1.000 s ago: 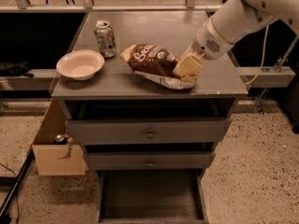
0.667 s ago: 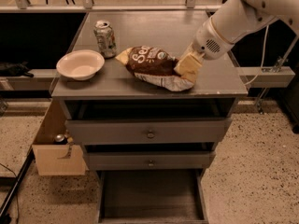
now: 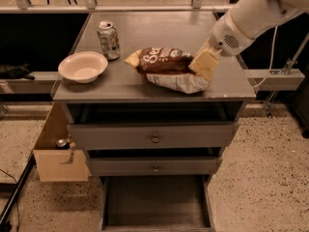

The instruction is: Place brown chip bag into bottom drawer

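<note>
The brown chip bag (image 3: 166,66) lies on its side on the grey cabinet top (image 3: 159,30), right of centre, its white underside showing at the front. My gripper (image 3: 204,63) is down on the bag's right end, touching it, with the white arm reaching in from the upper right. The bottom drawer (image 3: 154,207) is pulled out at the foot of the cabinet, and its flat grey floor is bare.
A cream bowl (image 3: 83,66) and a silver soda can (image 3: 108,40) stand on the left of the top. The top drawer (image 3: 154,137) and the middle drawer (image 3: 154,167) stick out slightly. A cardboard box (image 3: 60,163) sits on the floor at the left.
</note>
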`<action>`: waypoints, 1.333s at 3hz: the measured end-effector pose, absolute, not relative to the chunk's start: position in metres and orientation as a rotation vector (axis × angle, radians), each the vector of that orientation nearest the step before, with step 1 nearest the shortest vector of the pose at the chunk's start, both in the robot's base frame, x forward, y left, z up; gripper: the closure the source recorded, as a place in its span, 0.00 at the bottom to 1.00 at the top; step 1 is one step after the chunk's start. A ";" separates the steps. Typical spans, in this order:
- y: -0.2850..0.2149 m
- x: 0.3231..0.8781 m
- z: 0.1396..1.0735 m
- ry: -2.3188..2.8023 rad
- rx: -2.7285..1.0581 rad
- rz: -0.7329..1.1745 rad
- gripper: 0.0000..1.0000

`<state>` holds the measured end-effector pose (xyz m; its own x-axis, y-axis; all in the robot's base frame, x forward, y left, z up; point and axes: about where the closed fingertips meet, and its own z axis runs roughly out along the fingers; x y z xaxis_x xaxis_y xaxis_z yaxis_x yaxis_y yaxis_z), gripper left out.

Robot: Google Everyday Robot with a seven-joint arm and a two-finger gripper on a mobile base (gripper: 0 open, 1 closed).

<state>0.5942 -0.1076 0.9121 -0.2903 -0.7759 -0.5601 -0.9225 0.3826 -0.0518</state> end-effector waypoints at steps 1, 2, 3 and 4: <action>-0.148 0.586 0.953 2.140 -1.399 0.331 1.00; -0.181 0.568 0.999 2.094 -1.350 0.279 1.00; -0.198 0.534 1.028 2.036 -1.346 0.253 1.00; -0.200 0.463 1.026 1.999 -1.365 0.302 1.00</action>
<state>0.4634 -0.2002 1.0259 -0.2112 -0.7285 -0.6517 -0.8885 0.4210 -0.1827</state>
